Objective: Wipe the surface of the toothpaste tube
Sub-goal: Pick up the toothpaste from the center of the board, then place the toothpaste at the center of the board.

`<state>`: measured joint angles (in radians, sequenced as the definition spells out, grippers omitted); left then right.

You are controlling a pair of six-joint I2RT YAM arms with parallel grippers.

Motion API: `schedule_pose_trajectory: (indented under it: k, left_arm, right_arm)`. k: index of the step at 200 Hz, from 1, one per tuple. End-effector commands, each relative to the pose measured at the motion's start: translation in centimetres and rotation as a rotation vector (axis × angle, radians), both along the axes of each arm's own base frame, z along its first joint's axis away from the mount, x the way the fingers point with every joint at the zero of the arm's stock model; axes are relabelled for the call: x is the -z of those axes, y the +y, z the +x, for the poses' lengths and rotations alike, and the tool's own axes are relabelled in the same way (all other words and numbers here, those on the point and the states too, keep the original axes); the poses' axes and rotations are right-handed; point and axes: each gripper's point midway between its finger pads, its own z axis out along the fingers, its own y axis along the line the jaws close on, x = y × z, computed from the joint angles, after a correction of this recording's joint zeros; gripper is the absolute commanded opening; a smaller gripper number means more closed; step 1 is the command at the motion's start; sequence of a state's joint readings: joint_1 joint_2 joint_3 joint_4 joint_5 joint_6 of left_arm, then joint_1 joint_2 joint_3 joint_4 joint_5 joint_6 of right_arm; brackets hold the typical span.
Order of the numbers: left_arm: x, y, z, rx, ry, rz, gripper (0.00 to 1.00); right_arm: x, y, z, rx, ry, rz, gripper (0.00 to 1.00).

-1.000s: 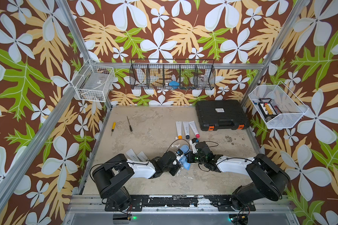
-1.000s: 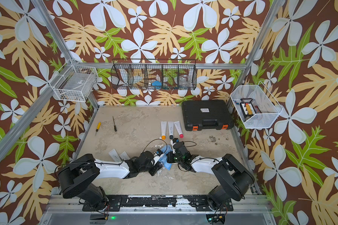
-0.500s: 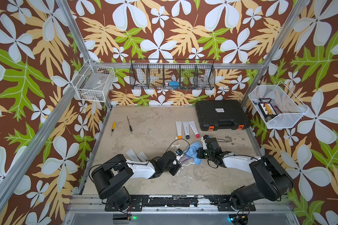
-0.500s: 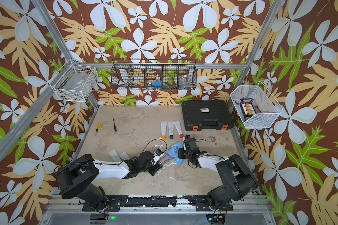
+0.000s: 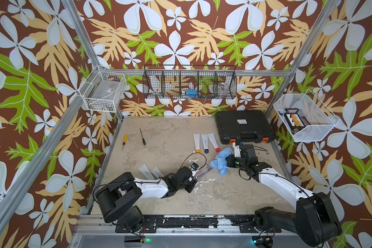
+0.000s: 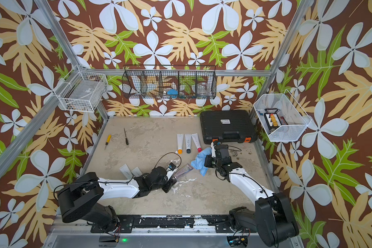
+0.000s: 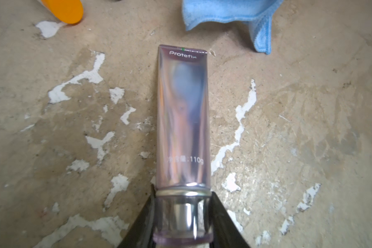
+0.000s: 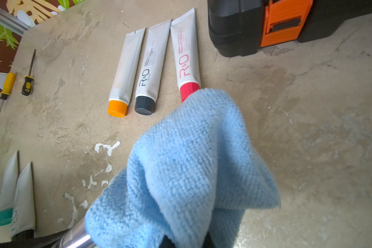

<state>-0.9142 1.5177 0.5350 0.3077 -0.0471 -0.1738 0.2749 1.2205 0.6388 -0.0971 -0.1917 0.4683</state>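
Observation:
A shiny purple toothpaste tube [image 5: 203, 170] [image 6: 184, 169] [image 7: 183, 118] sticks out level over the table. My left gripper [image 5: 192, 175] [image 6: 171, 175] [image 7: 182, 194] is shut on its silver cap end. A crumpled blue cloth [image 5: 220, 160] [image 6: 200, 160] [image 8: 191, 171] hangs just right of the tube's flat end, a small gap apart from it. My right gripper [image 5: 229, 161] [image 6: 207, 161] [image 8: 185, 242] is shut on the cloth, which hides most of its fingers. A corner of the cloth [image 7: 228, 12] shows beyond the tube tip in the left wrist view.
Three white tubes [image 5: 205, 140] [image 8: 150, 64] with orange, black and red caps lie behind the cloth. A black case [image 5: 243, 126] stands at the back right. Two more tubes [image 5: 148, 171] lie by the left arm. Two screwdrivers [image 5: 124, 141] [image 5: 142, 136] lie at the back left.
My right gripper has drawn the blue cloth off the tube, to the right and back. The left gripper has kept the tube in the same place.

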Motion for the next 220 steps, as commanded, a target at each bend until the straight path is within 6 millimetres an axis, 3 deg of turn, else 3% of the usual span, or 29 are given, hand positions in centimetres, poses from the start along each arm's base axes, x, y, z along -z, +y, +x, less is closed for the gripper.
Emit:
schedule_pose_trajectory:
  k: [1, 53, 95, 136, 171, 220]
  left_arm:
    - [-0.1, 1.3, 0.9, -0.087, 0.007, 0.000, 0.21]
    - [0.7, 6.7, 2.8, -0.373, 0.022, 0.040, 0.18]
    - [0.8, 9.6, 4.5, -0.549, 0.039, 0.005, 0.19]
    - [-0.5, 9.7, 7.9, -0.632, 0.017, -0.055, 0.21]
    - [-1.0, 8.2, 12.0, -0.707, 0.042, -0.111, 0.21]
    - [-0.2, 5.7, 15.8, -0.751, 0.066, -0.109, 0.20]
  right_arm:
    - [-0.4, 0.0, -0.8, 0.008, 0.013, 0.033, 0.00]
    - [-3.3, 0.4, -1.6, -0.003, -0.052, 0.088, 0.00]
    - [-5.3, 0.3, -1.7, -0.004, -0.098, 0.099, 0.00]
    - [-5.1, 0.4, -2.1, -0.001, -0.091, 0.115, 0.00]
    - [-5.1, 0.2, -2.6, 0.004, -0.087, 0.122, 0.00]
    - [-5.3, -0.3, -3.3, 0.018, -0.104, 0.114, 0.00]
